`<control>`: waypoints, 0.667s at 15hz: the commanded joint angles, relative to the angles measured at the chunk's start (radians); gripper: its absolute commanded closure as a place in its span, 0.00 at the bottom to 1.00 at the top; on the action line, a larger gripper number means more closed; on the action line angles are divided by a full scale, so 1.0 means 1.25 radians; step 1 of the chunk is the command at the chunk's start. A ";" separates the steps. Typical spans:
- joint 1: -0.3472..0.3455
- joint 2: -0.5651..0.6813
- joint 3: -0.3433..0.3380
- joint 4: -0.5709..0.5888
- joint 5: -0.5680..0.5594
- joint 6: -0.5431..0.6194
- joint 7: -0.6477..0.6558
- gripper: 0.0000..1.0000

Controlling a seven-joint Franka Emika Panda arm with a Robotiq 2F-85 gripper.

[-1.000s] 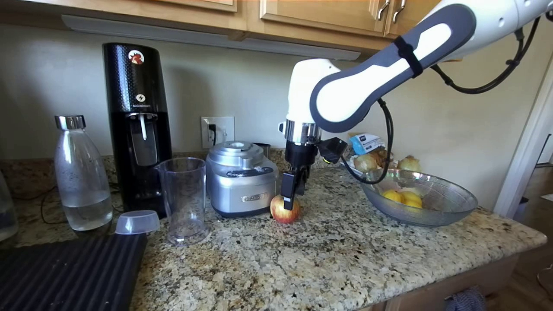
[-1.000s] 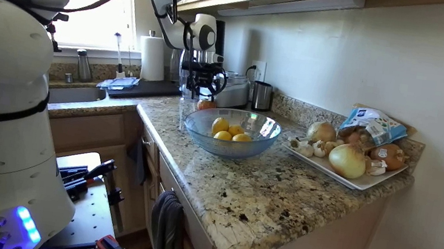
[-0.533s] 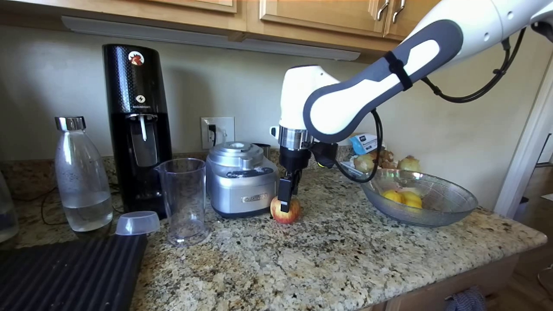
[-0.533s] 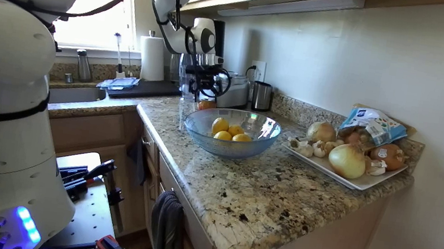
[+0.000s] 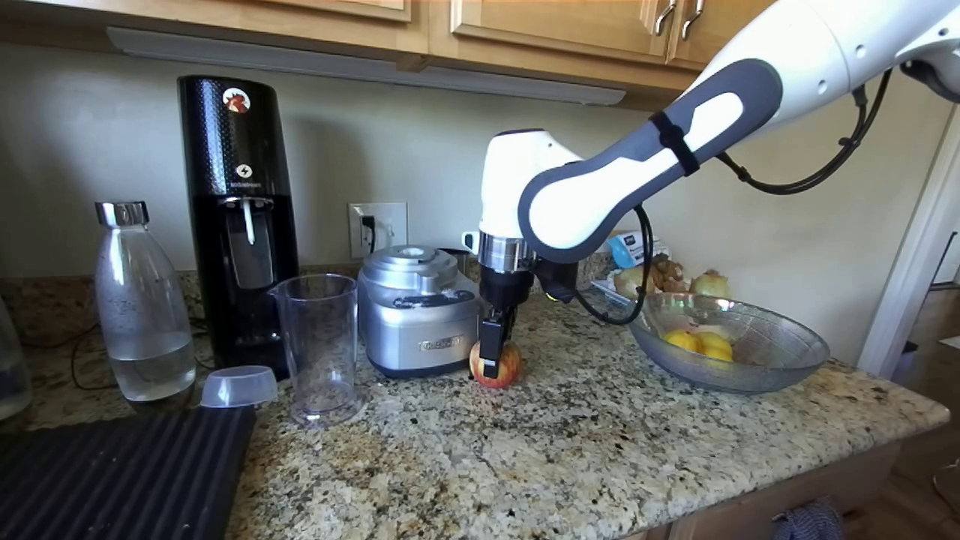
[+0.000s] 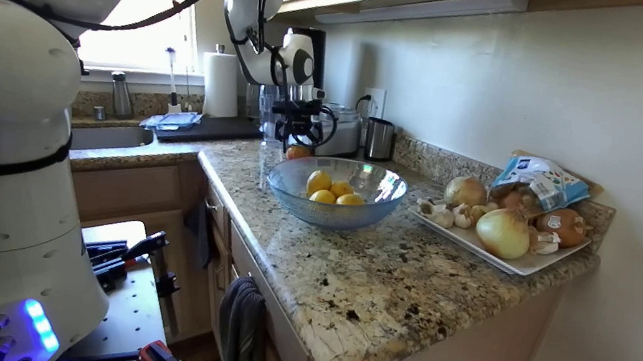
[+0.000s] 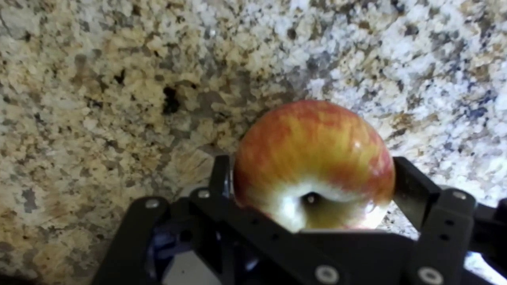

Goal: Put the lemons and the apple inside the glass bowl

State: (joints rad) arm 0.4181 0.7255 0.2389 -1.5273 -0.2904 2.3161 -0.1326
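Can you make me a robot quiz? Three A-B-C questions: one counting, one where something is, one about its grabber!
1. How many lemons lie in the glass bowl? A one; B four; C seven.
2. Where is the apple? A inside the bowl; B under the bowl; C on the counter.
3. How is the gripper? A jaws apart, apple between them; B jaws shut; C holding a lemon.

1 B: an exterior view shows four inside.
2 C: an exterior view shows it there, outside the bowl.
3 A: the wrist view shows a jaw on each side.
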 commanded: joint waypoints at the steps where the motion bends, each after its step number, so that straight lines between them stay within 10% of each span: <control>1: 0.003 0.015 -0.007 0.009 0.004 0.016 -0.022 0.00; 3: 0.002 0.020 -0.005 0.013 0.007 0.022 -0.025 0.27; 10: -0.009 -0.021 0.001 -0.024 0.042 0.017 0.007 0.32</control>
State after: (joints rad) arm 0.4156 0.7439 0.2393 -1.5145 -0.2725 2.3223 -0.1415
